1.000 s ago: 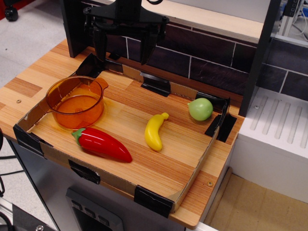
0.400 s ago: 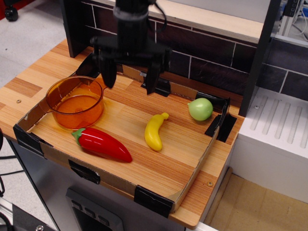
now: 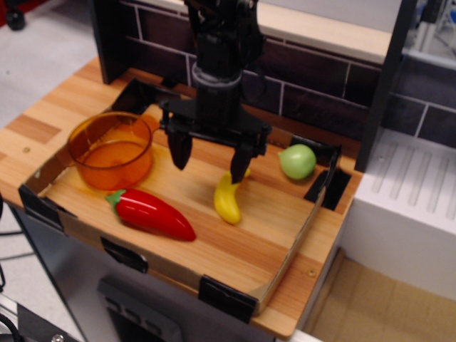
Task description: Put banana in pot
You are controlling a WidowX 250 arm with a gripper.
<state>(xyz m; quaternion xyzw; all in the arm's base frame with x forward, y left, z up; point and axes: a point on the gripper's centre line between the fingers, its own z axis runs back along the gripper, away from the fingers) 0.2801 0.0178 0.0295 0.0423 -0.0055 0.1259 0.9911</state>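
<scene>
The yellow toy banana [image 3: 228, 200] lies on the wooden tray floor, right of centre, its stem end partly hidden behind a gripper finger. The translucent orange pot [image 3: 111, 150] stands upright and empty at the tray's left. My black gripper [image 3: 209, 162] hangs open above the tray, just left of and above the banana. One finger [image 3: 240, 160] is over the banana's stem end and the other hangs over bare wood. It holds nothing.
A red toy pepper [image 3: 151, 213] lies in front of the pot. A round green fruit [image 3: 297, 162] sits at the tray's back right. The tray has low cardboard walls [image 3: 292, 239] with black corner clips. A dark tiled wall [image 3: 306, 89] stands behind.
The gripper has come down and moved right and toward the front, from above the tray's back edge to just over the banana. The objects have not moved.
</scene>
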